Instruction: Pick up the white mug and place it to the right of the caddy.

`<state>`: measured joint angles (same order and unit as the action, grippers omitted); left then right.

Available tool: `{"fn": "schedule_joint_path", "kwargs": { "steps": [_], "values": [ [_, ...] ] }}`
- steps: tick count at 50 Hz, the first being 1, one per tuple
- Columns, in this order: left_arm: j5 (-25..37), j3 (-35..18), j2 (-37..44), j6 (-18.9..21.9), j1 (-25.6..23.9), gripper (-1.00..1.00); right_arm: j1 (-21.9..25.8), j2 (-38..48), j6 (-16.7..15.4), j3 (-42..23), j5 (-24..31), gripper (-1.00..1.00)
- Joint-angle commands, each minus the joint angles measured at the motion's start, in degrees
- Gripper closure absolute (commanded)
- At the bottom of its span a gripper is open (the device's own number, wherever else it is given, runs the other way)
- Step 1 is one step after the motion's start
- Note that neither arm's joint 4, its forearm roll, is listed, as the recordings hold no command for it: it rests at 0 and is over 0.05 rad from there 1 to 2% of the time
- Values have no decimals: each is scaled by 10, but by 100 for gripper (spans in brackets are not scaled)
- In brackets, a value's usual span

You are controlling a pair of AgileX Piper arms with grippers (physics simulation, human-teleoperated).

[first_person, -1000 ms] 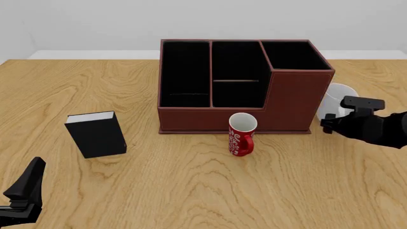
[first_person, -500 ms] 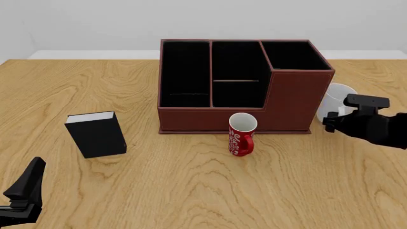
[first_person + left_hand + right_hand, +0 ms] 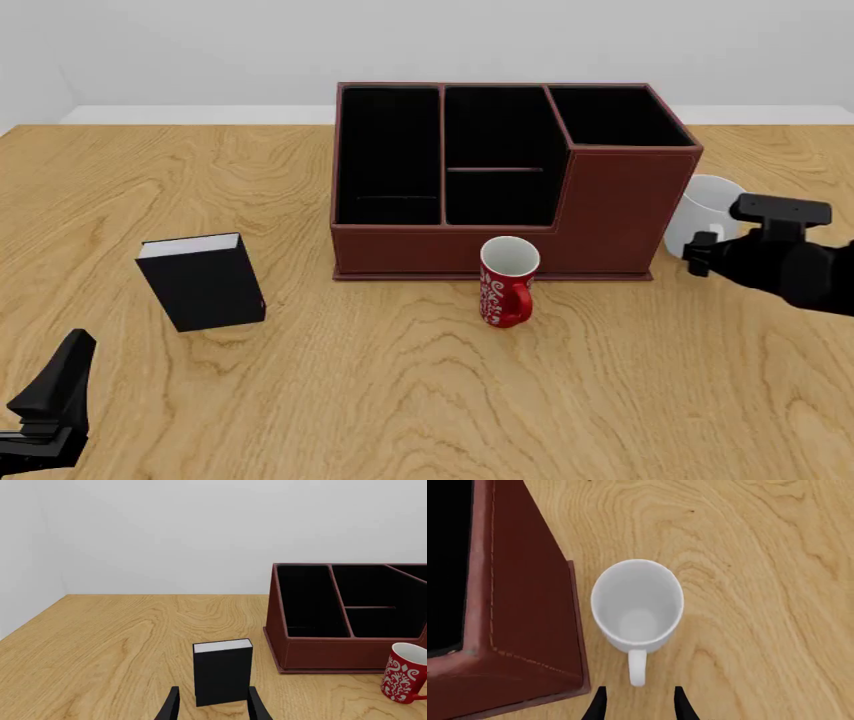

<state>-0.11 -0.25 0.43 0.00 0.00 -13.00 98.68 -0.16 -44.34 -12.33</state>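
The white mug (image 3: 705,206) stands upright on the table just right of the caddy's (image 3: 514,180) tall section, a small gap between them. In the right wrist view the white mug (image 3: 637,605) shows its empty inside, with its handle (image 3: 637,667) pointing toward my right gripper (image 3: 638,707). My right gripper (image 3: 699,250) is open and empty, just short of the handle and not touching it. The caddy's wall (image 3: 514,605) stands beside the mug. My left gripper (image 3: 54,395) is open and empty at the near left corner; it also shows in the left wrist view (image 3: 213,710).
A red mug (image 3: 507,282) with white swirls stands in front of the caddy's front wall. A black book (image 3: 203,282) stands upright at the left, ahead of my left gripper, and shows in the left wrist view (image 3: 223,672). The caddy (image 3: 347,615) and the red mug (image 3: 405,672) show there too.
My right gripper has drawn back slightly to the right, away from the white mug. The mug and my left arm have not moved.
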Motion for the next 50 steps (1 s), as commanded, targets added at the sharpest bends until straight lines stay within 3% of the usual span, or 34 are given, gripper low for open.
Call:
{"fn": "schedule_joint_path", "kwargs": {
  "steps": [1,50],
  "values": [
    [0,0,0,0,0,-100,4,-38,2,22,3,-100],
    [0,0,0,0,0,-100,22,-197,-1,94,34,-100]
  ]
}}
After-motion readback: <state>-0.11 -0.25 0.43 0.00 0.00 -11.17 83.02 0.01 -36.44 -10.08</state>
